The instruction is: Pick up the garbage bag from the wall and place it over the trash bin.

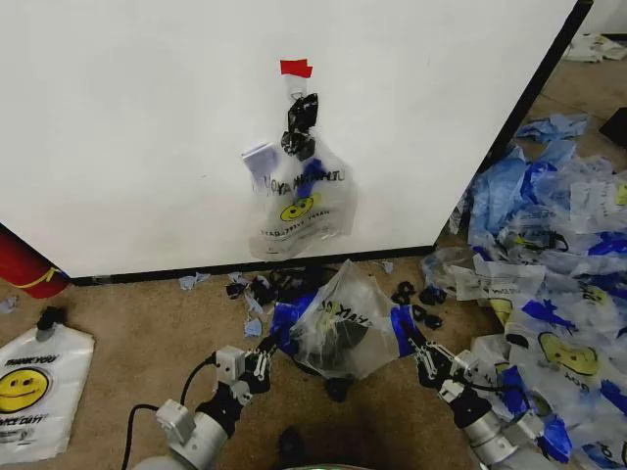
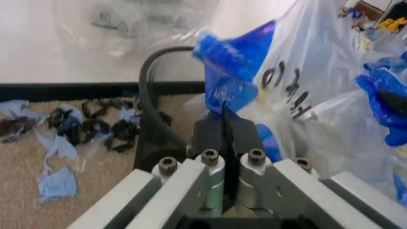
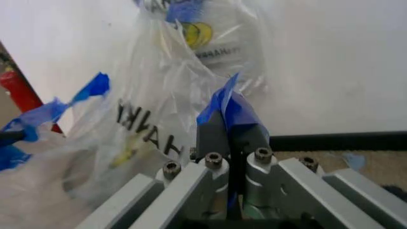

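The wall (image 1: 147,127) fills the back of the scene, a black strip along its base, and another see-through smiley bag hangs on it under a red tape piece (image 1: 296,68). A heap of spare bags (image 1: 549,294) covers the carpet on the right. In front of the wall the garbage bag (image 1: 343,323) is stretched between the two arms, draped over the trash bin (image 2: 149,109), whose black mesh rim shows beneath it. The film looks very light, limp and slippery, easy to tear, so the thicker blue handles seem the safest hold. The left tool (image 1: 271,345) is pinched together on the blue handle at the bag's left side. The right tool (image 1: 411,345) is clamped on the opposite blue handle. The bag's body hangs between them, mouth held wide.
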